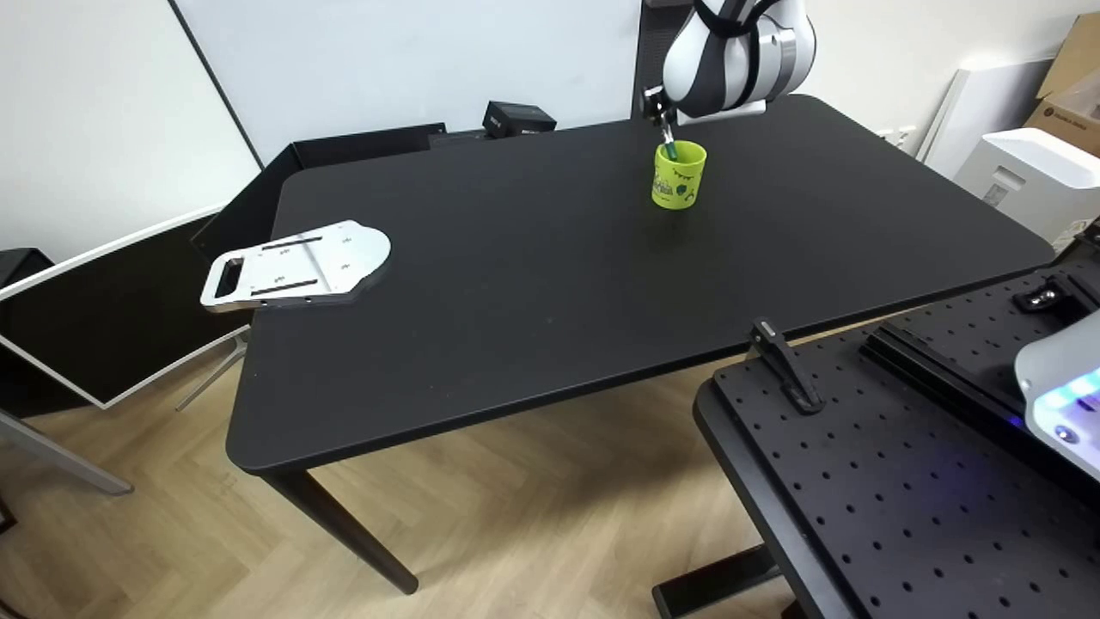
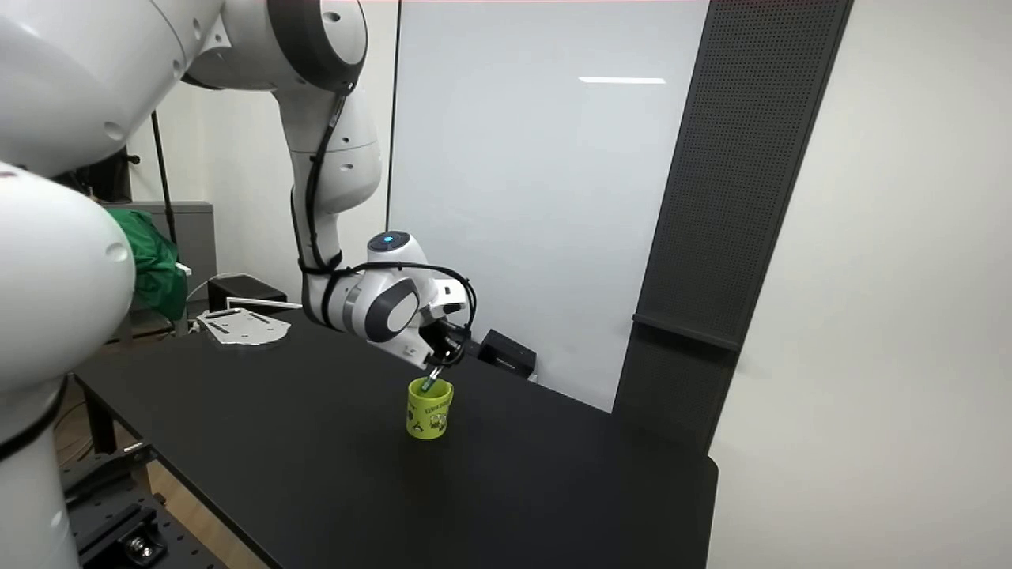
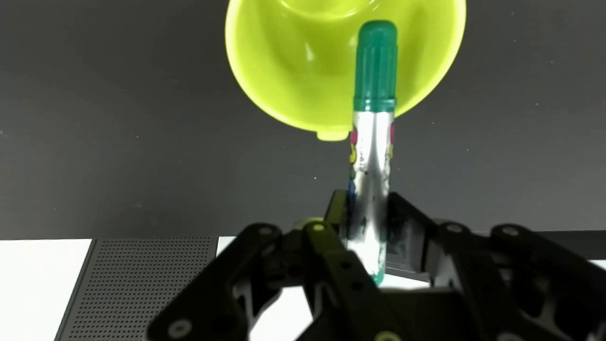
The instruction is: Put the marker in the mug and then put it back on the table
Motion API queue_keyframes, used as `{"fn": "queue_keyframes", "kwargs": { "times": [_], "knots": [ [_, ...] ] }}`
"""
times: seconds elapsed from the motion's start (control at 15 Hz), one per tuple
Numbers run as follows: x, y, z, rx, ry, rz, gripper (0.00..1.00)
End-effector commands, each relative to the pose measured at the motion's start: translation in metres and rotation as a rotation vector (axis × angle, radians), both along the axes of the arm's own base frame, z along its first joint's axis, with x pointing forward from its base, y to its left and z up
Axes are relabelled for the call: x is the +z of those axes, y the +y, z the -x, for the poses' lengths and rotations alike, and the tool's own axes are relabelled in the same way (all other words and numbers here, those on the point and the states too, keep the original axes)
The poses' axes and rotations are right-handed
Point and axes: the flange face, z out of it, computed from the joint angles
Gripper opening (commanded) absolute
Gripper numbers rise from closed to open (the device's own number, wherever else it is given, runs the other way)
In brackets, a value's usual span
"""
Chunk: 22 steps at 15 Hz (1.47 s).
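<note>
The marker (image 3: 371, 142) has a green cap and a silver body. My gripper (image 3: 367, 206) is shut on its body, with a finger pressed to each side. The cap points down and away from the gripper, over the inside of the yellow-green mug (image 3: 293, 76). In both exterior views the marker slants, its cap end at the mouth of the mug (image 1: 676, 185); how deep it reaches I cannot tell. The mug (image 2: 428, 416) stands upright on the black table (image 1: 481, 284). Gripper fingers are small and dark in the exterior views.
A white metal plate (image 1: 301, 260) with a handle slot overhangs the table's far-left edge in an exterior view. A black box (image 1: 518, 119) sits behind the table's back edge, by the whiteboard (image 2: 545, 174). A black perforated board (image 1: 902, 490) adjoins the front right.
</note>
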Motion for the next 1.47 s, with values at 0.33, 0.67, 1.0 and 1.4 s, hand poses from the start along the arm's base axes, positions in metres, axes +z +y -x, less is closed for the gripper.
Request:
{"fn": "queue_keyframes", "kwargs": {
  "times": [0.33,0.67,1.0,1.4],
  "knots": [
    [-0.017,0.002,0.006,0.008,0.025,-0.003,0.06],
    [-0.015,0.002,0.007,0.009,0.021,0.003,0.64],
    [-0.004,0.003,0.001,0.010,0.004,0.007,0.98],
    [0.025,0.000,0.005,0.035,-0.019,0.007,1.00]
  ]
}}
